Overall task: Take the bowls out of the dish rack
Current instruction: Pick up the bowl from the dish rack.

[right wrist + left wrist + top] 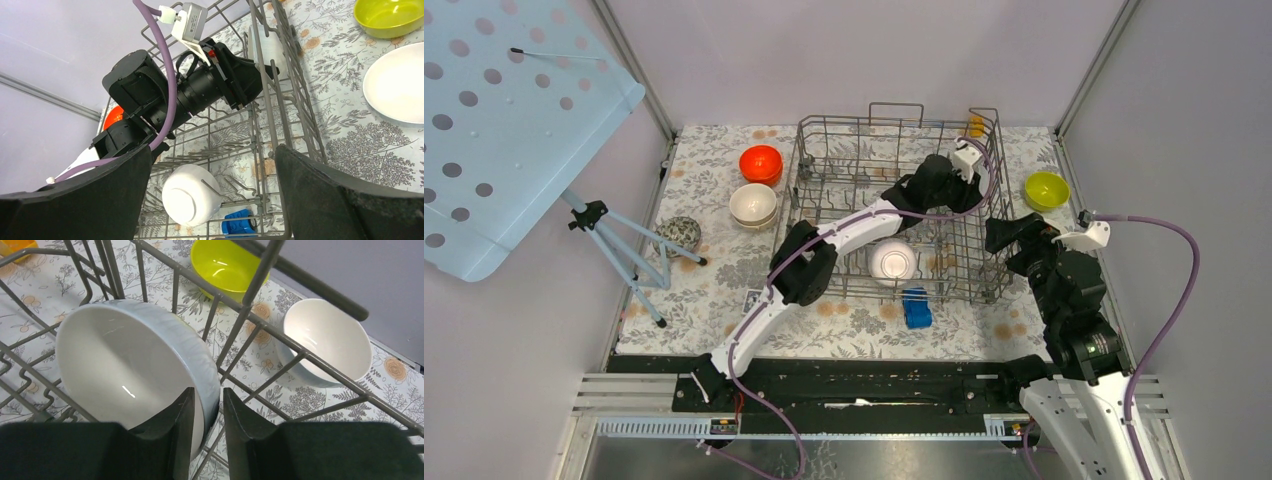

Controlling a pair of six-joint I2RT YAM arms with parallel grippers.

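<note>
The white bowl stands on edge between tines at the far right of the dish rack. The left hand straddles its rim, one finger inside and one outside, with a narrow gap; we cannot tell whether the pads bite yet. The right hand hovers wide open and empty just beside the rack's right wall. A second white bowl lies upside down in the rack. Risks, as we judge them: the glossy rim slips from a thin pinch; the bowl snags a tine on the lift and drags the rack; the left arm meets the right hand nearby.
</note>
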